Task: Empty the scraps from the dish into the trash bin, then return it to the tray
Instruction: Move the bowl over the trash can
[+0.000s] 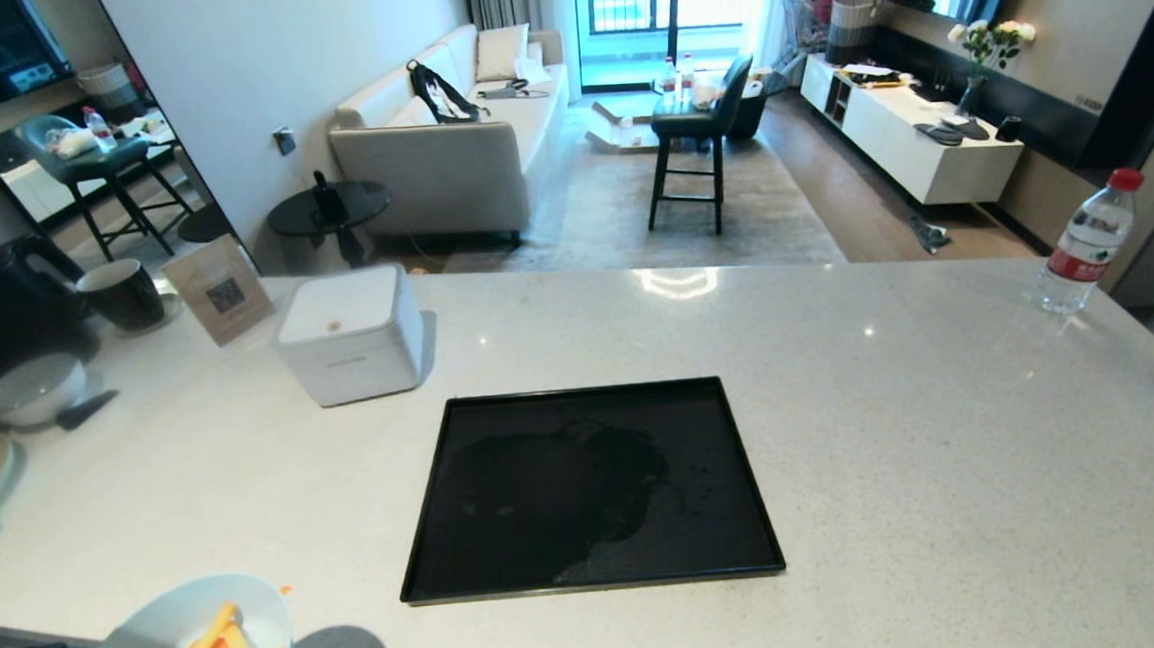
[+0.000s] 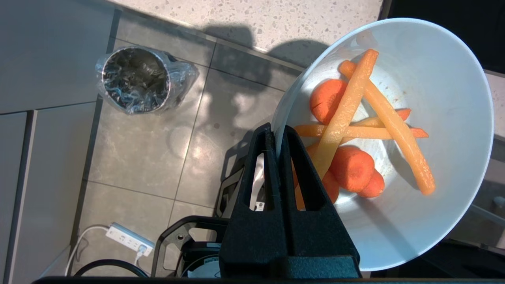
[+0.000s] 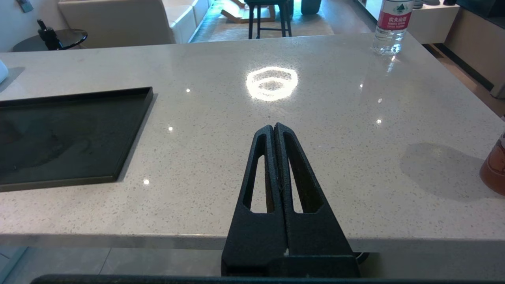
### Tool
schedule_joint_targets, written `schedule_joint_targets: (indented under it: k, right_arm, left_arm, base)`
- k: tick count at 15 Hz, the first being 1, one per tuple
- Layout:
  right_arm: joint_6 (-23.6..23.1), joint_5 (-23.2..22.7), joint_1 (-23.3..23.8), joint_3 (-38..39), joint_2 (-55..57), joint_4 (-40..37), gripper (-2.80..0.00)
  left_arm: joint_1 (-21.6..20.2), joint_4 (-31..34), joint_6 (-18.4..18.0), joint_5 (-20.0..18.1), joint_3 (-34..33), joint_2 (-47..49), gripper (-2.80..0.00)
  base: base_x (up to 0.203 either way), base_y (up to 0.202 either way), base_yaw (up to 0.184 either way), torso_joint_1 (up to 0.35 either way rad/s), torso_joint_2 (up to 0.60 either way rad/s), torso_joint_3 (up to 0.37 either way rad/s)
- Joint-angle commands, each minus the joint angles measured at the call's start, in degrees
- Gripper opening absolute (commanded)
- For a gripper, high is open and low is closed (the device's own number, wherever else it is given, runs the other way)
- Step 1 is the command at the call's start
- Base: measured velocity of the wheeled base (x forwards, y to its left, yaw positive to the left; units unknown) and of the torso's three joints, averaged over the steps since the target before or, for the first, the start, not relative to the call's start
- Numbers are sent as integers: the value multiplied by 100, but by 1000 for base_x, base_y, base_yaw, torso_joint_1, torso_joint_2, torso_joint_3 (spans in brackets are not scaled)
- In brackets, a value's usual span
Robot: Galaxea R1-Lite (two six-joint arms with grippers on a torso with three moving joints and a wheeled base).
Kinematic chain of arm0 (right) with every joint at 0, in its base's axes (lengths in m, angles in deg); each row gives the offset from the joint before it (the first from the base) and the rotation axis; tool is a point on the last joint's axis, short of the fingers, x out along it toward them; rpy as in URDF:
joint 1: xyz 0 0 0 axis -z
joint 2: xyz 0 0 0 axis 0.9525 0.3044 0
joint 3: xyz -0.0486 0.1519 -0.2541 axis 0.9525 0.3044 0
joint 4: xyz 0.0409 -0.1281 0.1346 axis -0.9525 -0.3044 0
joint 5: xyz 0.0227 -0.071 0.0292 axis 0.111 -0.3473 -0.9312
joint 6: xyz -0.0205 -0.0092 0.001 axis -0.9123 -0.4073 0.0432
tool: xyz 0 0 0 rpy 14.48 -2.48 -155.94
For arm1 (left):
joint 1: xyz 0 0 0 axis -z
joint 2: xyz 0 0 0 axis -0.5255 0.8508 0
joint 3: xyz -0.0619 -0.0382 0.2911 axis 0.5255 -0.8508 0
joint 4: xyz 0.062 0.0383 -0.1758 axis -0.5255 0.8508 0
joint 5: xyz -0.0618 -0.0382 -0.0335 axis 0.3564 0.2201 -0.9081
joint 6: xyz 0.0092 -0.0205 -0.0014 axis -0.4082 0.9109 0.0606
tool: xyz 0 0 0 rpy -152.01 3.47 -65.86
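My left gripper (image 2: 277,132) is shut on the rim of the pale dish (image 2: 434,177), one finger inside and one outside. The dish (image 1: 170,629) hangs tilted past the counter's near left edge, over the floor. Orange carrot rounds and pale yellow sticks, the scraps (image 2: 355,130), still lie inside it. The steel trash bin (image 2: 136,79) with its clear liner stands on the floor tiles, off to the side of the dish and not beneath it. The black tray (image 1: 587,489) lies bare in the middle of the counter. My right gripper (image 3: 274,127) is shut and holds nothing, parked at the counter's near edge.
A white cube box (image 1: 349,333) stands behind the tray on the left, with a grey bowl (image 1: 32,389) and a dark mug (image 1: 122,294) further left. A water bottle (image 1: 1088,243) stands far right. A power strip (image 2: 128,240) and my base frame lie on the floor.
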State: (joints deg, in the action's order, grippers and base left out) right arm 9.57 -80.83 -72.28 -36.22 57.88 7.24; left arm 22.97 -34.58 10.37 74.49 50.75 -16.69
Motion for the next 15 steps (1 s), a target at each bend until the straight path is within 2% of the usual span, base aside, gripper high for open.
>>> schedule_joint_targets:
  k: [1,15]
  right_arm:
    - [1,1,0,0,0,7,-280]
    - [1,1,0,0,0,7,-280]
  left_arm:
    - [2,9,3,-1,18,13,-280]
    - [-15,0,-21,-107,27,4,-280]
  base:
    - [0,0,0,0,0,0]
    - [0,0,0,0,0,0]
